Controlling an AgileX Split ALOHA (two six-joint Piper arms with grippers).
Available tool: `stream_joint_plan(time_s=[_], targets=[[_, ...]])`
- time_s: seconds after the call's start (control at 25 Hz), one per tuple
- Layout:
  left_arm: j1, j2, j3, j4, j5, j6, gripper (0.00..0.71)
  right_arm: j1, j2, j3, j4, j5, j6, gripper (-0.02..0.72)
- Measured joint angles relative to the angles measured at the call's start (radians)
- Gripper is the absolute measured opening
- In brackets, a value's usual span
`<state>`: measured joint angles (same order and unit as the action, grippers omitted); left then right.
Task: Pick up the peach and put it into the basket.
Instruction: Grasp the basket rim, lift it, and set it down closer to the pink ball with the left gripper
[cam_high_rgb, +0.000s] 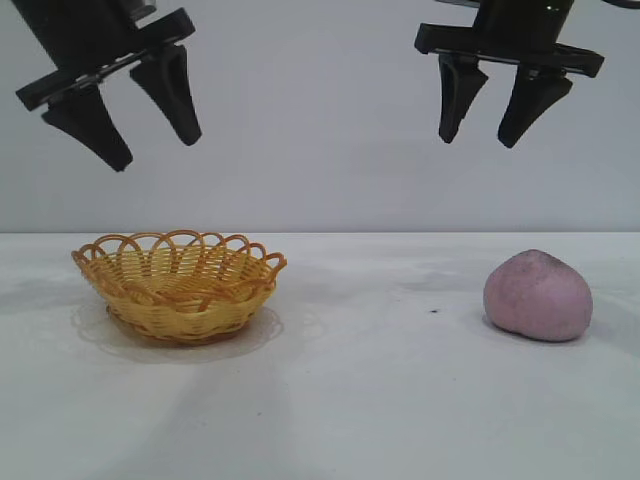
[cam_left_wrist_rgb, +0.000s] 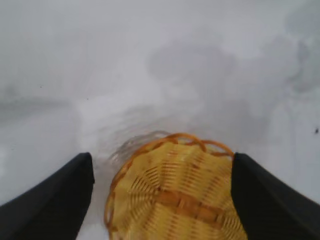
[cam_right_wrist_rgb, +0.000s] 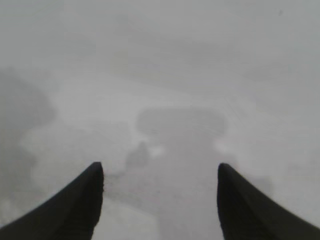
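Since the peach (cam_high_rgb: 538, 296) sits on the table (cam_high_rgb: 380, 400) at the right side of the exterior view, well apart from the basket (cam_high_rgb: 178, 285) on the left, the right gripper (cam_high_rgb: 503, 108) is clearly the nearer one: it hangs high above, w/ the fruit below and slightly outboard of its tips. Both pincers are spread fairly wide & hold nothing; the left gripper (cam_high_rgb: 145, 130) hovers tilted over the basket. Peach's long axis looks roughly side-to-side, so I'd judge the next move to be a straight drop w/ a small shift outward.

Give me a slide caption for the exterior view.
Open grippers hang above basket and peach.
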<state>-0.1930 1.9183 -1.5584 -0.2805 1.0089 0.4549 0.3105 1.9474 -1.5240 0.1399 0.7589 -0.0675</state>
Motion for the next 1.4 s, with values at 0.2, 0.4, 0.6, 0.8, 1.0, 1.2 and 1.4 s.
stream_joint_plan(time_s=[0.2, 0.4, 0.6, 0.8, 1.0, 1.2, 1.4], targets=[[-0.011, 0.082, -0.117, 0.053, 0.156, 0.075, 0.507, 0.000, 0.000, 0.000, -0.006, 0.017, 0.000, 0.421], [-0.057, 0.189, -0.240, 0.135, 0.209, 0.113, 0.507, 0.000, 0.000, 0.000, -0.012, 0.022, 0.000, 0.421], [-0.080, 0.283, -0.316, 0.147, 0.211, 0.120, 0.507, 0.000, 0.000, 0.000, -0.014, 0.021, 0.000, 0.421], [-0.086, 0.341, -0.320, 0.172, 0.213, 0.134, 0.507, 0.000, 0.000, 0.000, -0.016, 0.021, 0.000, 0.421], [-0.086, 0.380, -0.329, 0.188, 0.213, 0.152, 0.507, 0.000, 0.000, 0.000, -0.020, 0.017, 0.000, 0.421], [-0.088, 0.410, -0.329, 0.188, 0.213, 0.167, 0.507, 0.000, 0.000, 0.000, -0.026, 0.017, 0.000, 0.421], [-0.088, 0.421, -0.336, 0.186, 0.213, 0.172, 0.326, 0.000, 0.000, 0.000, -0.028, 0.016, 0.000, 0.421]])
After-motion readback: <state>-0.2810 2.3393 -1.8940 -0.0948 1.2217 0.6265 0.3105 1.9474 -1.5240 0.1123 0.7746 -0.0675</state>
